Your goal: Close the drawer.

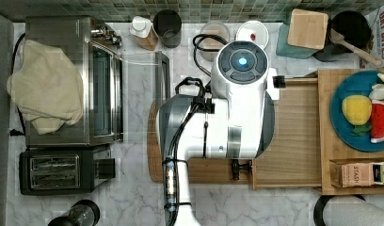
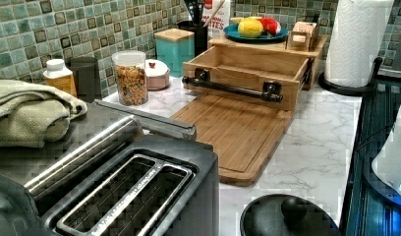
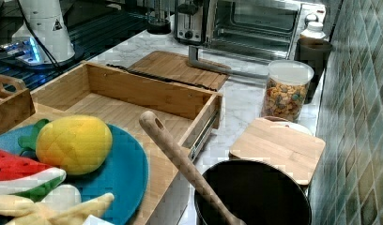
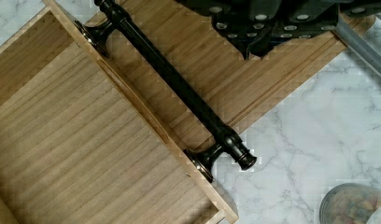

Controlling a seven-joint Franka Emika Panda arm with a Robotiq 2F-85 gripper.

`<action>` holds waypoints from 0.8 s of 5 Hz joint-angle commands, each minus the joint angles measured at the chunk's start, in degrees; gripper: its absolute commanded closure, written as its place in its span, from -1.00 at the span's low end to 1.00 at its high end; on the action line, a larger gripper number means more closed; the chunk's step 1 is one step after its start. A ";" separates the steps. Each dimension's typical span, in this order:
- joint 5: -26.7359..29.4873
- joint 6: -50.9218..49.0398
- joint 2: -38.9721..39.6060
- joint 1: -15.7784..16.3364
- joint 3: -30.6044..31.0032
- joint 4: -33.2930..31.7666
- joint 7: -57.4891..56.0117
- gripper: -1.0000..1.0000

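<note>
1. The drawer [image 2: 247, 64] stands pulled well out from its light-wood stand on the marble counter [image 2: 311, 147], its bare wooden floor open to view and its black bar handle [image 2: 233, 88] running across the front panel.
2. In the wrist view, the gripper [image 4: 272, 23] hangs above the cutting board [image 4: 254, 79], apart from the handle [image 4: 179, 86]; its fingers are together.
3. The cutting board [image 2: 233, 135] lies flat on the counter directly in front of the drawer, its far edge just beneath the handle.
4. In the top view, the Panda arm [image 1: 228, 108] reaches over the drawer's front edge, hiding the handle and part of the cutting board [image 1: 155, 155].
5. On the stand's top, a blue plate [image 3: 128, 173] carries toy fruit, including a yellow pineapple [image 3: 72, 143].
6. A jar of cereal [image 2: 130, 77] stands near the tiled wall, beside the toaster oven's lowered door [image 2: 144, 120].
</note>
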 commanded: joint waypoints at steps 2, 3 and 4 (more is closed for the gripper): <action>-1.39 4.70 -0.77 -0.26 0.06 -3.93 -4.38 1.00; 0.39 4.96 -1.11 0.34 1.20 -6.60 -16.40 1.00; 4.55 -3.90 5.77 0.46 1.81 -0.16 -21.25 1.00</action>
